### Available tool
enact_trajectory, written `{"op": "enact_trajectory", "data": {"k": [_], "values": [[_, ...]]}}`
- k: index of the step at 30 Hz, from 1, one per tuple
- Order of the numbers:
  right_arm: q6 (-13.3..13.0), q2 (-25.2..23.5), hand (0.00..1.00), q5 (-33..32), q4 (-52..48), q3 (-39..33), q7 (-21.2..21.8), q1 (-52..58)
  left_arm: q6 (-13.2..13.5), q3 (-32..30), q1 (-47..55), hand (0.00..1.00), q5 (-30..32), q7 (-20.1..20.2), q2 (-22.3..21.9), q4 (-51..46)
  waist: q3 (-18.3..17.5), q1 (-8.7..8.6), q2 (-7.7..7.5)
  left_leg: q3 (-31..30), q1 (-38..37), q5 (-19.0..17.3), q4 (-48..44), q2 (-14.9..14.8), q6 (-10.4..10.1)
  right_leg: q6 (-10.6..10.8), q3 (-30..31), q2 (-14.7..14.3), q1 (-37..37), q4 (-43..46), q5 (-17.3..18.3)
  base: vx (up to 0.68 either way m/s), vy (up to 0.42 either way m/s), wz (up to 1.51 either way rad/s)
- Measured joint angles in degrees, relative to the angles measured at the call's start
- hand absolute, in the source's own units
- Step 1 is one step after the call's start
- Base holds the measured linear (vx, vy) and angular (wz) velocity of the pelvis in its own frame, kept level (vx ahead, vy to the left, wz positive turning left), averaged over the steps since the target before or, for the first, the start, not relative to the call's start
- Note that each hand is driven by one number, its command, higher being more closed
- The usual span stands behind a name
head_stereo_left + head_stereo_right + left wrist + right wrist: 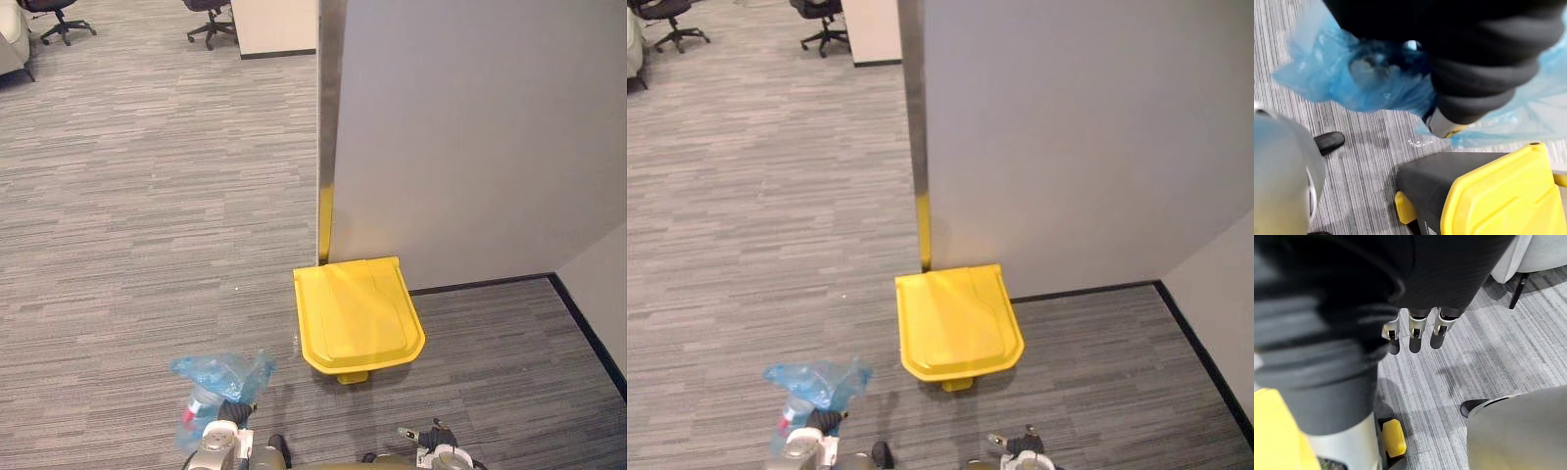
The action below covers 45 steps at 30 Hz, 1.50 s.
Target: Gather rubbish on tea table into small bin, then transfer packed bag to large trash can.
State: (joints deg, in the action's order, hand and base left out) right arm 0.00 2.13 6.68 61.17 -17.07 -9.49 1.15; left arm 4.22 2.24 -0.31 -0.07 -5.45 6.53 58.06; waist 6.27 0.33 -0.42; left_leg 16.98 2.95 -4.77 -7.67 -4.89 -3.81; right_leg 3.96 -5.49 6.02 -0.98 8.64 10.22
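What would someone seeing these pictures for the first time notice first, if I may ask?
The yellow bin, lid closed, stands out against the grey carpet at the foot of the grey wall. Next comes the blue bag at the left hand, low and to the bin's left, with rubbish showing through it.

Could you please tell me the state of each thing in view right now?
yellow trash can: lid closed.
blue bag: holds rubbish, lifted off the floor.
left hand: closed on the blue bag.
right hand: holds nothing.
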Motion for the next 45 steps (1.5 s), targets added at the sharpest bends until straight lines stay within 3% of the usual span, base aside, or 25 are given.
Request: {"op": "enact_trajectory", "data": {"k": [3,6,7,8,9,11,13,14,15,16,18,19,20,21,22,27,38,43,44,45], "values": [[0.07,0.70,0.00,0.07,0.52,0.35,0.01,-1.30,0.00,1.11,0.12,1.00,-0.01,0.08,-0.41,-0.02,0.15,0.09,-0.27,0.12,2.00,-2.34,-2.37,0.62,1.21,1.26,1.28,1.06,2.45,2.61,0.93,0.02,0.080,-0.20],[0.25,0.68,0.00,-0.09,0.22,0.23,0.13,-1.40,-0.18,1.38,0.63,1.00,-0.04,0.03,-0.30,0.07,1.17,-0.06,-0.56,1.02,2.24,-5.65,-6.64,0.56,2.45,2.65,3.38,2.18,7.49,15.31,2.22,0.03,0.129,-0.17],[0.23,0.59,0.00,0.01,0.06,0.39,0.16,-1.83,-0.19,1.42,0.77,1.00,-0.04,0.08,0.11,0.06,1.96,-0.21,-1.47,1.04,0.34,-7.16,-6.87,0.78,3.38,3.32,3.25,3.16,10.60,24.53,1.69,0.01,0.115,0.01],[0.11,0.55,0.00,0.07,-0.14,0.51,0.13,-2.28,-0.20,1.40,0.93,1.00,-0.05,0.05,0.16,-0.01,2.78,-0.34,-1.29,0.86,-0.84,-8.22,-7.69,0.74,3.56,3.57,3.23,3.36,13.09,29.78,2.40,0.04,0.081,0.06],[0.04,0.57,0.00,0.09,-0.23,1.60,0.10,-2.23,-0.20,1.34,0.93,1.00,-0.05,0.06,-0.06,-0.06,2.67,-0.39,-1.99,0.54,-1.87,-9.75,-8.73,0.32,4.00,2.65,2.52,2.50,14.71,30.27,4.27,0.05,0.050,0.05],[-0.08,0.07,0.00,0.10,-1.57,2.23,0.09,-2.34,-0.18,0.90,0.33,1.00,-0.07,0.01,-0.12,-0.14,3.01,-0.34,-2.70,0.52,-3.32,-11.17,-9.40,-0.07,4.21,1.84,-0.54,0.85,18.67,28.32,4.28,0.14,0.043,0.02],[-0.19,0.09,0.00,0.11,-2.00,2.68,0.05,-2.42,-0.16,0.90,-0.67,1.00,-0.04,0.02,-0.58,-0.14,3.16,-0.35,-2.85,1.06,-4.42,-12.15,-9.65,-0.72,3.64,1.07,-3.40,-1.63,21.39,18.50,0.15,0.22,0.006,0.04],[-0.02,0.16,0.00,0.16,-1.99,2.66,0.06,-2.07,-0.14,0.89,-0.94,1.00,-0.02,-0.01,-1.09,-0.17,3.18,-0.52,-2.70,1.14,-5.36,-12.91,-9.67,-0.88,3.12,0.09,-4.73,-2.29,18.04,14.27,-4.51,0.26,-0.023,-0.10],[0.26,0.15,0.00,0.31,-1.87,2.53,0.03,-1.79,0.07,0.80,-1.67,1.00,0.01,0.00,-1.56,-0.48,3.19,0.22,-3.28,1.33,-6.13,-13.39,-10.59,-0.73,1.64,-5.19,-3.87,-3.26,14.90,9.94,-8.13,0.33,-0.020,-0.20],[0.44,0.14,0.00,0.69,-1.91,2.54,0.00,-2.65,0.12,0.77,-2.31,1.00,0.03,0.11,-2.06,-0.73,4.13,0.68,-2.07,1.36,-5.94,-13.36,-11.63,-1.57,1.31,-5.15,-3.81,-3.33,14.99,11.39,-8.24,0.27,0.003,-0.12],[0.51,0.14,0.00,1.26,-4.84,1.45,-0.06,-2.15,0.09,-0.98,-3.48,1.00,0.05,0.30,-4.17,-1.65,6.16,-0.11,-1.53,0.10,-8.13,-12.69,-13.64,0.21,0.50,-4.94,-3.44,-0.58,15.67,21.65,-2.86,0.21,-0.015,0.22],[0.49,0.27,0.00,1.43,-5.76,1.54,-0.05,-1.40,0.17,-1.08,-3.33,1.00,0.16,0.30,-4.78,-1.80,5.93,-0.15,-1.65,-0.68,-9.27,-12.77,-14.22,0.49,0.49,-3.53,-2.73,-0.87,16.98,23.65,0.42,0.15,-0.110,0.25],[0.47,-0.07,0.00,2.04,-6.26,2.22,0.01,-0.63,0.28,-1.18,-3.02,1.00,0.26,0.31,-4.54,-1.92,5.11,0.17,-1.51,-0.95,-8.88,-13.32,-14.93,0.54,0.35,-3.55,-1.48,-0.80,16.31,21.72,0.21,0.17,-0.134,0.36],[0.40,0.00,0.00,2.32,-6.52,2.71,0.10,-0.26,0.34,-1.39,-2.87,1.00,0.84,0.22,-4.34,-2.06,4.26,0.12,-0.98,-2.42,-9.11,-14.51,-15.97,-0.36,-0.02,-5.02,-3.61,-0.93,14.71,21.05,0.73,0.22,-0.150,0.44],[0.43,0.04,0.00,2.38,-6.43,2.69,0.15,-0.43,0.36,-1.86,-3.14,1.00,1.14,0.27,-4.67,-2.13,3.56,0.20,0.19,-3.17,-8.85,-15.61,-16.48,-1.78,-0.89,-5.41,-5.04,-1.91,14.89,21.09,1.17,0.24,-0.097,0.38],[0.53,-0.17,0.00,3.62,-6.10,4.12,0.22,-1.46,0.22,-3.05,-3.21,1.00,1.30,0.54,-5.25,-2.28,3.53,0.25,0.96,-3.33,-9.38,-15.79,-11.70,-3.18,-1.77,-5.73,-5.41,-4.14,15.08,19.33,1.08,0.09,-0.041,0.02],[0.43,-0.37,0.00,4.55,-3.27,4.70,0.21,-1.23,0.03,-2.79,-0.76,1.00,1.27,0.91,-4.71,-2.19,1.22,0.19,-0.09,-2.59,-12.41,-13.40,-6.45,-2.20,-1.99,-6.44,-3.13,-5.60,12.83,13.98,-3.66,-0.04,0.018,-0.08],[0.30,-1.05,0.00,4.47,-3.68,5.21,0.14,-0.96,0.04,-1.01,-0.85,1.00,1.14,1.14,-4.93,-1.07,1.86,0.33,-1.74,-0.24,-11.28,-12.26,-8.11,-0.52,-0.94,-5.22,-0.59,-4.48,14.09,13.94,-6.64,-0.19,-0.010,-0.18],[0.23,-1.08,0.00,4.42,-4.10,5.58,0.15,-0.68,0.03,-1.07,-1.01,1.00,1.11,1.10,-5.08,-1.07,1.83,0.54,-1.99,0.80,-9.49,-11.65,-8.90,-0.82,-0.03,-3.87,0.07,-4.51,15.09,12.63,-8.96,-0.28,-0.049,-0.07],[0.25,-1.14,0.00,3.83,-5.12,5.51,0.14,-0.72,0.08,-1.07,-1.14,1.00,1.05,1.10,-5.39,-1.20,2.02,0.44,-1.19,1.54,-7.78,-11.31,-8.90,-1.70,0.44,-3.58,-0.80,-3.81,16.45,16.27,-7.29,-0.31,-0.065,0.07]]}}
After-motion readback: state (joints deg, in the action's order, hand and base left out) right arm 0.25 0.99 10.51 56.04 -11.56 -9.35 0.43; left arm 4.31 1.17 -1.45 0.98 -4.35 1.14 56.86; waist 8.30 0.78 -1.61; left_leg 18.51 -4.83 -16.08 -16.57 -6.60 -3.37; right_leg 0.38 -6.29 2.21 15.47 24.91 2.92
